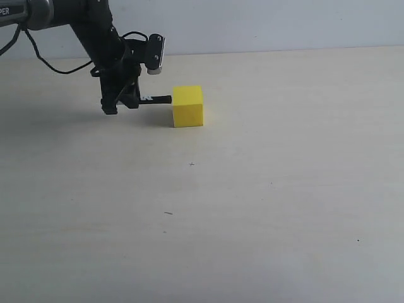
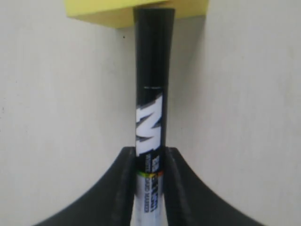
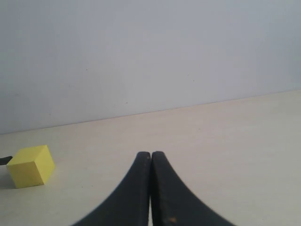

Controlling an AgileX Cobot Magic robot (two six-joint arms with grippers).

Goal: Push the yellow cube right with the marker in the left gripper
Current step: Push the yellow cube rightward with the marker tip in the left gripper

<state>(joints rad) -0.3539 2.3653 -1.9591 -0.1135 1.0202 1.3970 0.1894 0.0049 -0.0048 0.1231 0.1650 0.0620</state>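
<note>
The yellow cube (image 1: pixel 188 106) sits on the pale table at upper middle of the exterior view. My left gripper (image 1: pixel 126 100) stands just left of it, shut on the marker (image 1: pixel 158 99), which lies level and points right. The marker's black end touches the cube's left face. In the left wrist view the marker (image 2: pixel 151 94) runs out from between the black fingers (image 2: pixel 124 179) to the yellow cube (image 2: pixel 103 12). My right gripper (image 3: pixel 150 155) is shut with nothing in it, away from the cube (image 3: pixel 30 166), and does not show in the exterior view.
The pale wooden table (image 1: pixel 252 202) stretches right of the cube and toward the front. A white wall (image 1: pixel 265 25) rises behind the table's far edge. A black cable (image 1: pixel 44 60) hangs in a loop from the left arm.
</note>
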